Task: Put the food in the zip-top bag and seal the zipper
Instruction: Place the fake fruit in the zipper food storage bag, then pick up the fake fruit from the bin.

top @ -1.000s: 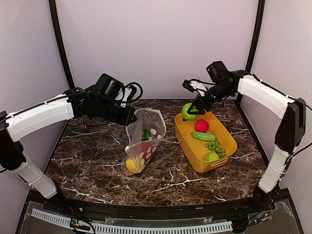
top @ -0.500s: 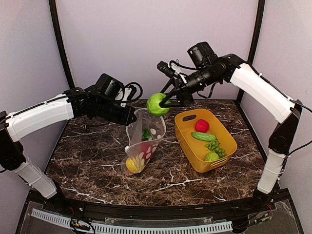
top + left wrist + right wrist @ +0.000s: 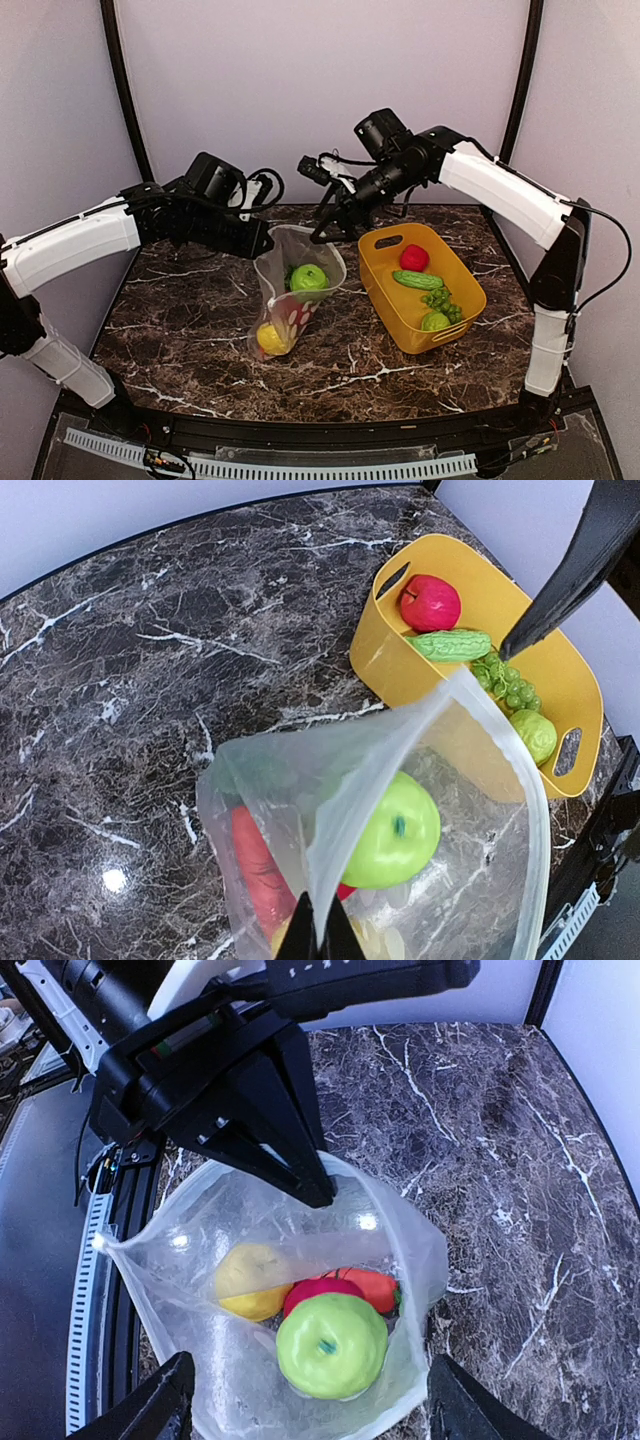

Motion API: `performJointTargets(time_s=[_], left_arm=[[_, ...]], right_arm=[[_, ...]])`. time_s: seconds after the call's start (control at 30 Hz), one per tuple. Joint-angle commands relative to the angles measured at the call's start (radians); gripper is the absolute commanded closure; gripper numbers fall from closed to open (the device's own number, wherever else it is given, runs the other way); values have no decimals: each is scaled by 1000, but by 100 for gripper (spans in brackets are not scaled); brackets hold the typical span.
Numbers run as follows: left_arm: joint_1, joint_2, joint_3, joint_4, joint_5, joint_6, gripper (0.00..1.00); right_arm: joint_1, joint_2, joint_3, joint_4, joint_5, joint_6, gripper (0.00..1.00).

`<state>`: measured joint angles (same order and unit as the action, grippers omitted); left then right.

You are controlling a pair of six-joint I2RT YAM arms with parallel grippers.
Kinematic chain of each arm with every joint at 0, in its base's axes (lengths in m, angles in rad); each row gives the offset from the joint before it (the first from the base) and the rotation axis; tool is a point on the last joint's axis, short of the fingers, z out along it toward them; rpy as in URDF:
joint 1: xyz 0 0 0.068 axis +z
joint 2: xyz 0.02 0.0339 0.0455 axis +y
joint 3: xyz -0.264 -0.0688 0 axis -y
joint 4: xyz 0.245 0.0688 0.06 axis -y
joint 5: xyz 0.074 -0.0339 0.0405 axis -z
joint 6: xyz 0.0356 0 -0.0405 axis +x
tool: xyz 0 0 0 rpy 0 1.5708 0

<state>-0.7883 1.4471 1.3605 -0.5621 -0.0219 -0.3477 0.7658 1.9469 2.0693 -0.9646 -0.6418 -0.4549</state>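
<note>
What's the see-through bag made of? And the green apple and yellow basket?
The bag looks like thin clear plastic film: see-through, wrinkled, shiny. The apple seems smooth glossy plastic, probably a toy. The basket looks like stiff yellow plastic, evenly coloured.

The left arm (image 3: 75, 245) is leaning in low from its side, the left gripper (image 3: 266, 240) pinching the rim of the bag (image 3: 290, 320) with jaws tight together. The right arm (image 3: 500, 190) is arching high across the middle, the right gripper (image 3: 332, 226) pointing down, its fingers spread wide and gripping nothing.
</note>
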Motion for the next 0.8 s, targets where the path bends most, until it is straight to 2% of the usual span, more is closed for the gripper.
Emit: performJointTargets(time_s=[0.0,0.23,0.47,0.53,0.57,0.6,0.63,0.77], left_arm=[[0,-40,-37,5,-11,1,99],[0,-29,-28,-8,-13,18,99],[-1,-54,156,-119,-8,20,99],[0,-99,99,-47,-49,67,99],[1,-119,9,-23,-128,74,99],[1,-117,-17,-14,-161,87,99],[1,-87,-23,-29,-159,94,99],[1,13,67,-125,40,90,99]], right_arm=[[9,-43,13,27,25,21,22],[-32,-165,-142,58,131,-41,22],[-197,-319,-324,118,94,-45,23],[-236,-362,-385,137,105,-56,23],[-250,-382,-419,153,121,-64,23],[-262,-398,-457,169,136,-71,23],[-272,-412,-489,185,148,-74,23],[-293,-429,-556,183,155,-75,25]])
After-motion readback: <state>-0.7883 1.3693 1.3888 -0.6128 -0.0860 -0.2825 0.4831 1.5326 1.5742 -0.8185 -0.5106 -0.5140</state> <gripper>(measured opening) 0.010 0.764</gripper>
